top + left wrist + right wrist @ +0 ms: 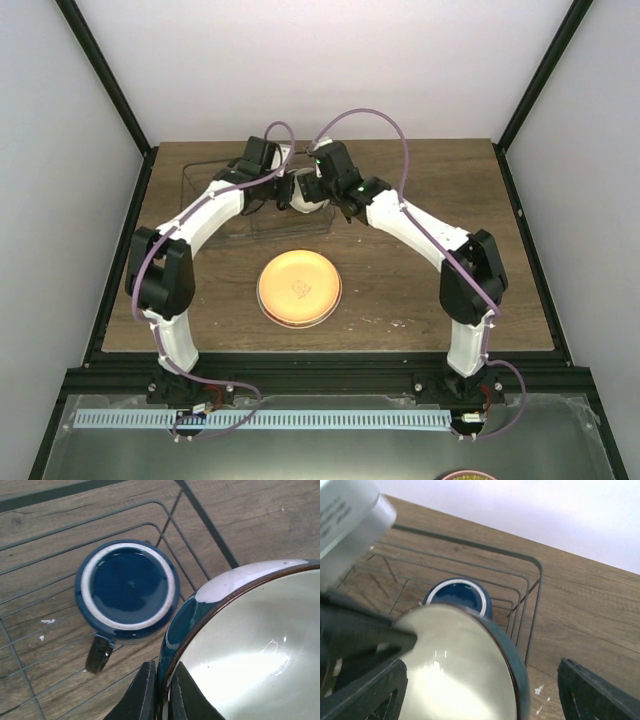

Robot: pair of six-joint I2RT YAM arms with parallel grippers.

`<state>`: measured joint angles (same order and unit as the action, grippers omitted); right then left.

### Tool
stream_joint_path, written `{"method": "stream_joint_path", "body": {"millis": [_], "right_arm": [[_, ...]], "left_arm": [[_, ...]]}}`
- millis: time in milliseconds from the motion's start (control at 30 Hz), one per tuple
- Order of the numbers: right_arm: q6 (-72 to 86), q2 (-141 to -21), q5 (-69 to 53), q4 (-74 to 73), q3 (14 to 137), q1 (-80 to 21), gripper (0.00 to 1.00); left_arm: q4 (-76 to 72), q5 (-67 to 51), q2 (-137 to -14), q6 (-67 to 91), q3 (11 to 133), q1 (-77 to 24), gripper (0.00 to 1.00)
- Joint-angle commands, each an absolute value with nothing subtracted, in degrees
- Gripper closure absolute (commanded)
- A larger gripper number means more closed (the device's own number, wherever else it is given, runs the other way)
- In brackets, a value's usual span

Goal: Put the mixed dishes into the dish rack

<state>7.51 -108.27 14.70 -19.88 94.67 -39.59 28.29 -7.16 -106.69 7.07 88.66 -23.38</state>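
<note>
My left gripper (162, 680) has its jaws pinched shut on the rim of the bowl (240, 650), one finger inside and one outside. The right gripper (482, 690) stands wide open astride the same bowl (whether it touches, I cannot tell). The bowl hangs over the right end of the rack (205, 522), overlapping its rim wire. The upturned mug (127, 587) sits just beside it inside the rack, so I judge the left arm must set it down inward yet short of the mug.
</note>
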Motion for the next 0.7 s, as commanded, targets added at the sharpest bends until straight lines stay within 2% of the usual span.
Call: {"method": "stream_joint_path", "body": {"millis": [0, 233, 433, 533, 667], "right_arm": [[7.5, -101.8, 10.91, -17.88, 91.69, -40.15, 0.12], [6.38, -97.2, 9.78, -17.32, 87.63, -39.95, 0.01], [6.28, -93.91, 3.85, -14.79, 84.45, -38.87, 0.0], [5.35, -92.63, 3.01, -13.53, 82.48, -38.41, 0.0], [6.56, -90.18, -2.48, -10.25, 79.05, -36.07, 0.0]], "left_arm": [[23.83, -11.73, -104.74, 9.58, 87.92, -20.37, 1.0], [21.75, -20.71, -103.37, 11.73, 85.5, -15.67, 1.0], [22.62, -37.5, -104.02, 14.84, 86.01, -9.17, 1.0], [18.65, -48.51, -102.46, 19.37, 83.75, -5.15, 1.0], [16.35, -57.56, -100.93, 22.82, 81.97, -3.19, 1.0]]}}
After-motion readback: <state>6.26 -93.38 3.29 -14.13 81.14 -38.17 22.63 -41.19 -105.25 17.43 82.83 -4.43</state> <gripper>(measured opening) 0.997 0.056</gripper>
